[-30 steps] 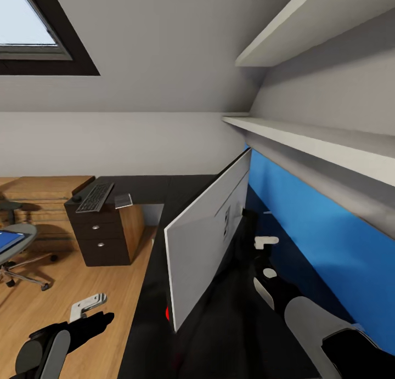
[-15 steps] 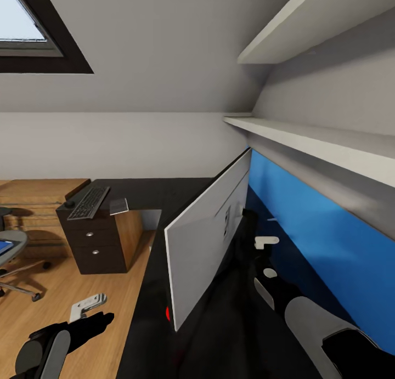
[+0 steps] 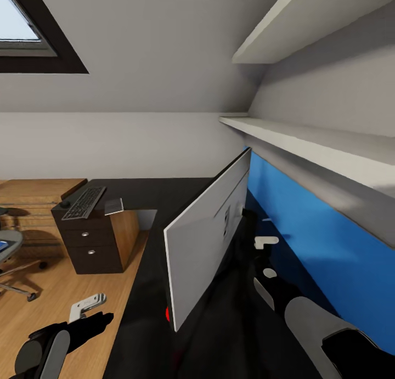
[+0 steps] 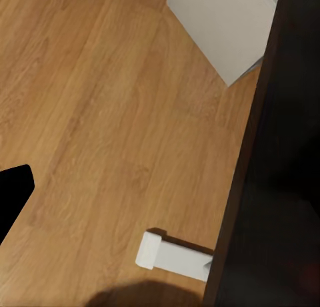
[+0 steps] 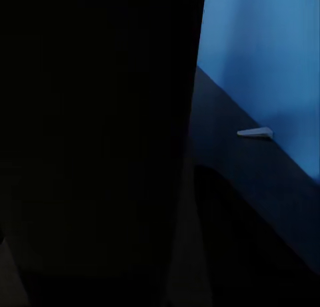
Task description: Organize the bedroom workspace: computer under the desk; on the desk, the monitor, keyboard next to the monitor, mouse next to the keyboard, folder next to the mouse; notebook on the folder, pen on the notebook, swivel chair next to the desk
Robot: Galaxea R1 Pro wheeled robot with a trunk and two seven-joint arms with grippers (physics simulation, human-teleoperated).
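Monitor (image 3: 206, 236): wide, thin, rigid panel, likely top-heavy and fragile (screen face); grip the rear stand. Right gripper (image 3: 267, 241) behind it, finger state unclear. Left gripper (image 3: 86, 306) open, empty.

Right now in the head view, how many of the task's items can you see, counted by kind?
Monitor: 1
Keyboard: 1
Swivel chair: 1
Desk: 1
Folder: 1
Mouse: 1
Total: 6. The flat grey item beside the keyboard is too small to identify, so it is not counted.

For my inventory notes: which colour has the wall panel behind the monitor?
Bright blue. The wall panel behind the monitor shows best in the head view.
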